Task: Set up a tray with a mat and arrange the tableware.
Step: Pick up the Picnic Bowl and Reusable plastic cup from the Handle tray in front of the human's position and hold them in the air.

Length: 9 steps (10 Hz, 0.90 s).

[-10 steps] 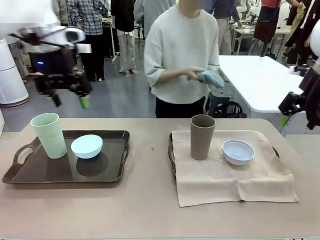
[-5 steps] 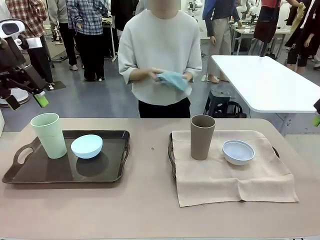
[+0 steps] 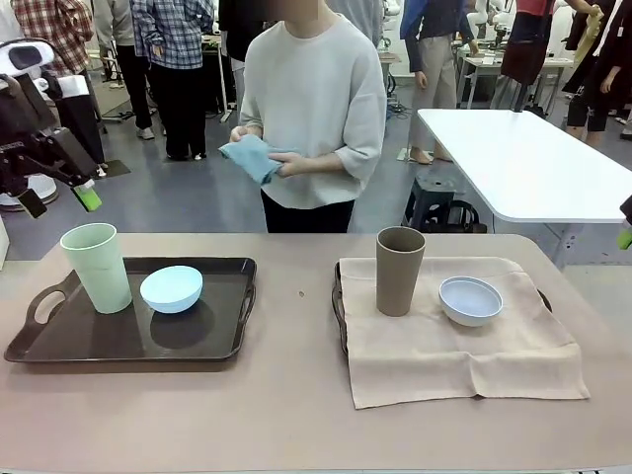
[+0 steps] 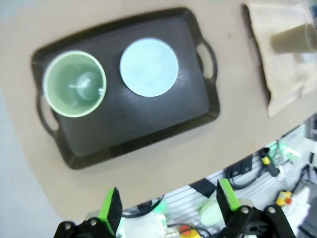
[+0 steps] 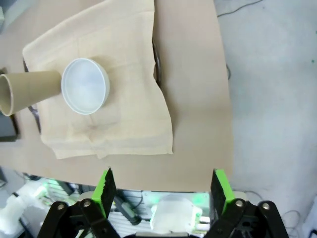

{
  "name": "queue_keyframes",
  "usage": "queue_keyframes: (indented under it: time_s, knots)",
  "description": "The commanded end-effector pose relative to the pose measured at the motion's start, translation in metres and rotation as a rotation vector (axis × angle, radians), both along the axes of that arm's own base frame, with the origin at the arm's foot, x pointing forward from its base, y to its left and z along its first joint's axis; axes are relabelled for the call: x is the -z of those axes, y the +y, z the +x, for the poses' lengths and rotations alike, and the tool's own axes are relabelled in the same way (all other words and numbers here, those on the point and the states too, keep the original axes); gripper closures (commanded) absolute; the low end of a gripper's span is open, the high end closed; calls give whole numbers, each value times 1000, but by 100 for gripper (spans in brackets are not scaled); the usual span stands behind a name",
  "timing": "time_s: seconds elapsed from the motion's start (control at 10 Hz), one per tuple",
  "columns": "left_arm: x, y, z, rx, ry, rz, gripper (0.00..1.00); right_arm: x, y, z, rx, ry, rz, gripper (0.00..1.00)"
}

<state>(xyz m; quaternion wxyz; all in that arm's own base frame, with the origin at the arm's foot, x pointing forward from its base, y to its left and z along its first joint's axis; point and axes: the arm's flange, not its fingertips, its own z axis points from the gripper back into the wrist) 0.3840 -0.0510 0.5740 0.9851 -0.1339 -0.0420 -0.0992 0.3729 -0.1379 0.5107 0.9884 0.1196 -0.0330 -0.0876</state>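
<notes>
Left claw (image 3: 59,200): hangs high off the table's (image 3: 296,425) left end, up and to the left of the black rectangular plastic tray w/ side handles (image 3: 59,348). Released, green pads wide apart, nothing btwn them. Left wrist view: looks straight down on that tray from well above.

On black tray: tall pale green handleless tumbler (image 3: 97,267) upright at left end. Small round light blue bowl (image 3: 171,288) near it on the right, a gap btwn them in wrist view.

Right half of table: beige cloth mat (image 3: 444,365), wrinkled, spread over a second dark tray (image 3: 338,308); rim + handle peek out at mat's left edge.

On mat: tall taupe-brown handleless tumbler (image 3: 400,271) upright toward left rear. Small round greyish-white bowl (image 3: 470,300) just right of it, mouth up, not touching.

Right claw (image 5: 162,173): released too, fingers wide, empty. Looks down from off the table's right end, mat + bowl + taupe tumbler well apart from it. Front view: green pad tip at right edge.

Far side: person in pale sweatshirt (image 3: 311,99), standing, both hands (image 3: 288,164) on a folded light blue cloth (image 3: 252,158), clear of table.
</notes>
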Motion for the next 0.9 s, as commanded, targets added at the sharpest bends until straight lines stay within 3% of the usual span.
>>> queue_keyframes:
  time_s: [0.0, 0.3, 0.5, 0.8]
  knots:
    - [2, 51, -6, 4, 27, -159, 0, 4, -43, -5, 43, 9, 143, 1]
    - [30, 140, -11, -51, 65, -464, 0, 25, -100, -14, 49, 34, 393, 1]
    - [43, 186, -20, -77, 32, -676, 0, 37, -123, -13, 62, 26, 580, 1]
    - [63, 225, -37, -138, -20, -808, 0, 47, -151, -19, 111, -26, 766, 1]
